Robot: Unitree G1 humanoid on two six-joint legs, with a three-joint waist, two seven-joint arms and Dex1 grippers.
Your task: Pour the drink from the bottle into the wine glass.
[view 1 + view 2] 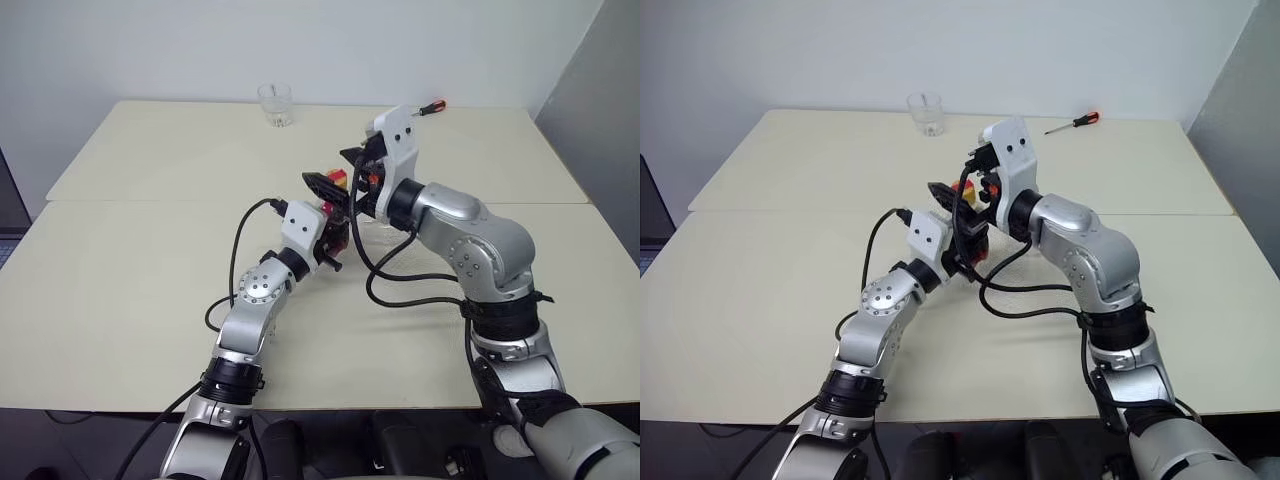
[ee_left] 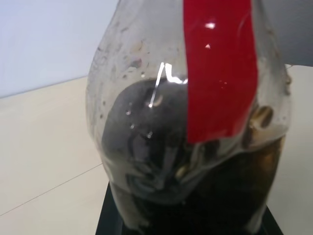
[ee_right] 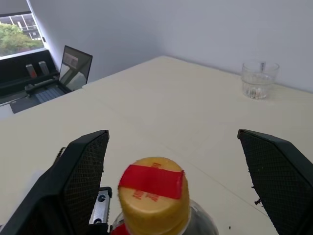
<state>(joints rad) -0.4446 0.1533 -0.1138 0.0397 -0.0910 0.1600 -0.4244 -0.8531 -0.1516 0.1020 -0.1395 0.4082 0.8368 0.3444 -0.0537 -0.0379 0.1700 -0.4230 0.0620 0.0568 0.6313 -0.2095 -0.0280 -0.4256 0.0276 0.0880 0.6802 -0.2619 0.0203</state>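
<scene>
The bottle, clear with a red label strip, stands upright near the middle of the table, with my left gripper shut around its body. The dark drink lies in its lower part. Its yellow cap, crossed by red tape, sits below and between the two spread fingers of my right gripper. That gripper is open and hovers level over the bottle top without touching it. The wine glass is the short clear tumbler at the far edge.
A short clear tumbler stands at the far edge of the cream table. A red-handled screwdriver lies at the far right. A laptop sits beyond the table's left side.
</scene>
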